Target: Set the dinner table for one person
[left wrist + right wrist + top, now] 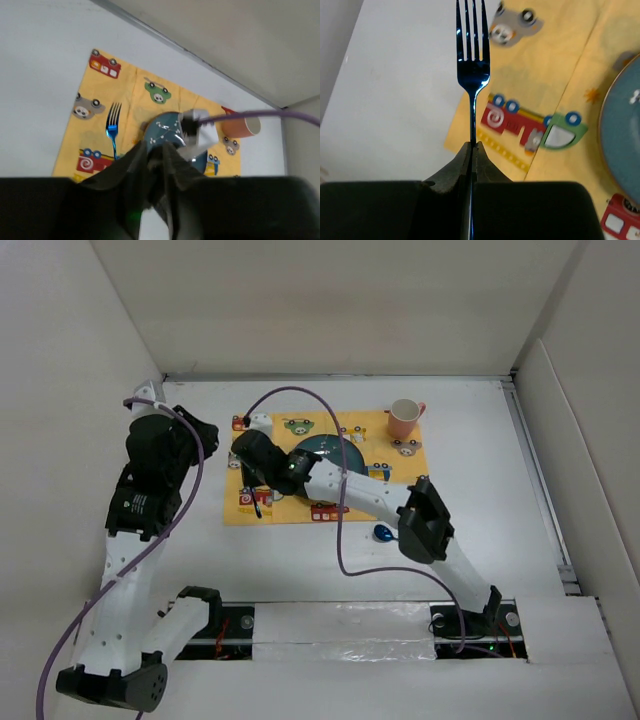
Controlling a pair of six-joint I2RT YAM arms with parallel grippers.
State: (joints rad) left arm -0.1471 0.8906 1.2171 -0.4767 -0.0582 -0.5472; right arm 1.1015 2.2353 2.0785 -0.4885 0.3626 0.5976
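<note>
Your dinner table: large, flat, plain white rectangular top walled by white panels, lying under and all round the yellow cartoon-print cloth placemat. Right hand is clamped on the shiny blue metal fork by the placemat's left edge. Left hand, left of the placemat: fingers nearly together.

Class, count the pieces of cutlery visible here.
2: a fork in the right gripper, over the placemat; a blue spoon-like piece on the table. More may be hidden.
</note>
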